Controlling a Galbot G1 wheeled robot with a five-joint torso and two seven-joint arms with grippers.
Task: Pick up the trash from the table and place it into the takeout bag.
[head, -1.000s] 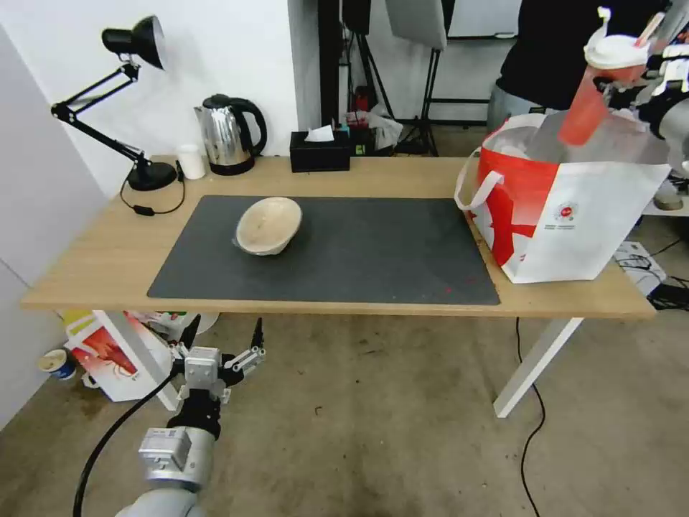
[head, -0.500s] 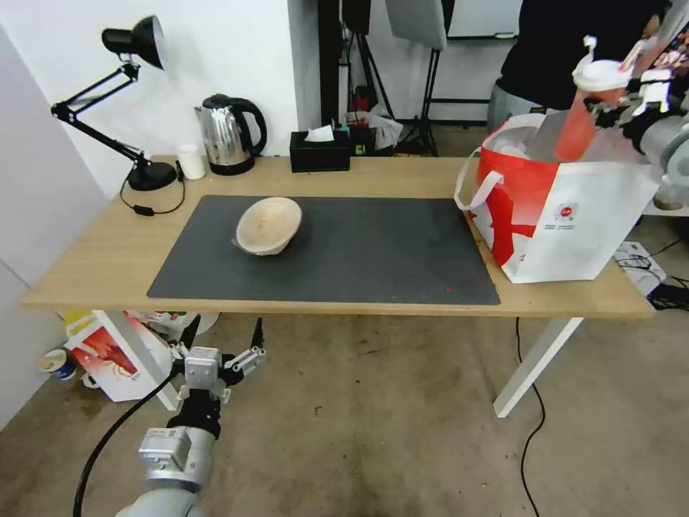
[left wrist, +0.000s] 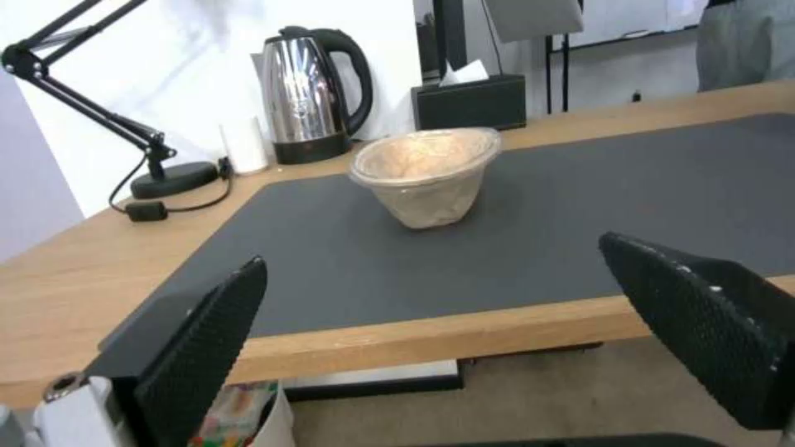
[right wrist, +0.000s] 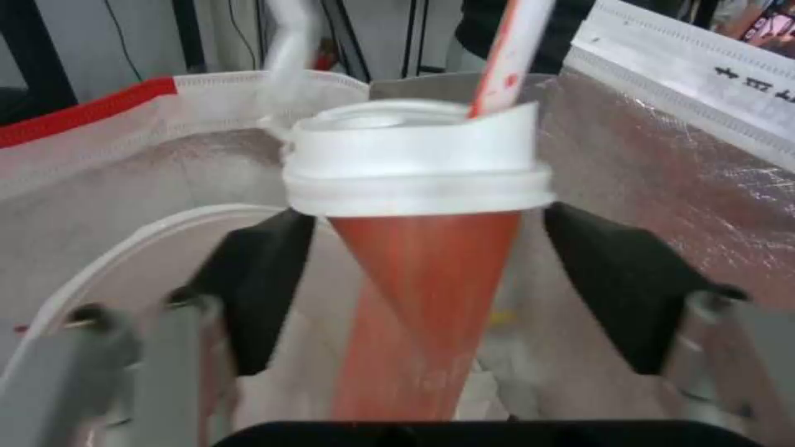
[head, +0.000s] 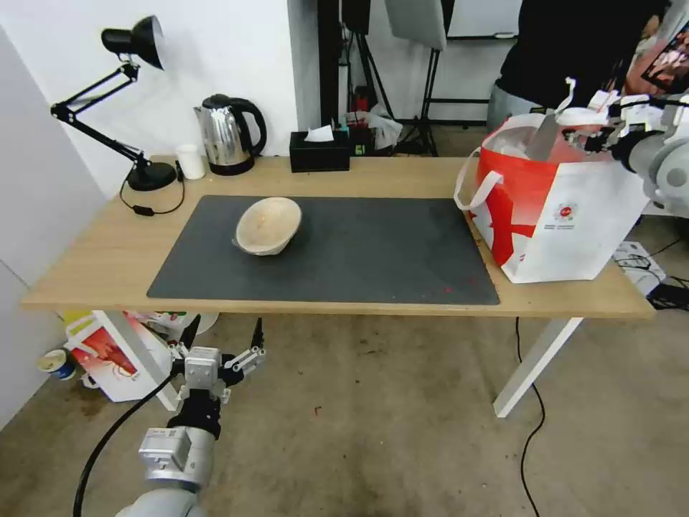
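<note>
Keeping left gripper (head: 224, 337) parked low in front of the bench (head: 93, 266), jaws spread wide, gripping nothing. Seeing shallow beige bowl (head: 268, 225) ahead of and above those jaws, sitting tilted on the dark mat (head: 359, 251), not yet collected.

Working farther right at the takeout bag (head: 574, 215), standing on the bench's right end with its mouth open. Holding right gripper (head: 610, 133) at the bag's rim, jaws open, pads standing off either side of the red drink cup (right wrist: 422, 273). Finding cup between those jaws, white lid (right wrist: 414, 167) level with the pad tips, red body pointing down into the silver lining; not telling whether the lid rim is touching the pads.

Judging step in hand as release of the cup into the bag. Doing it well: keeping jaws fully spread and centred over the bag mouth, letting the cup drop free before lifting, retreating straight up to avoid snagging straw, lid or the white loop handle (head: 474, 183), and avoiding any push on the soft bag wall.
</note>
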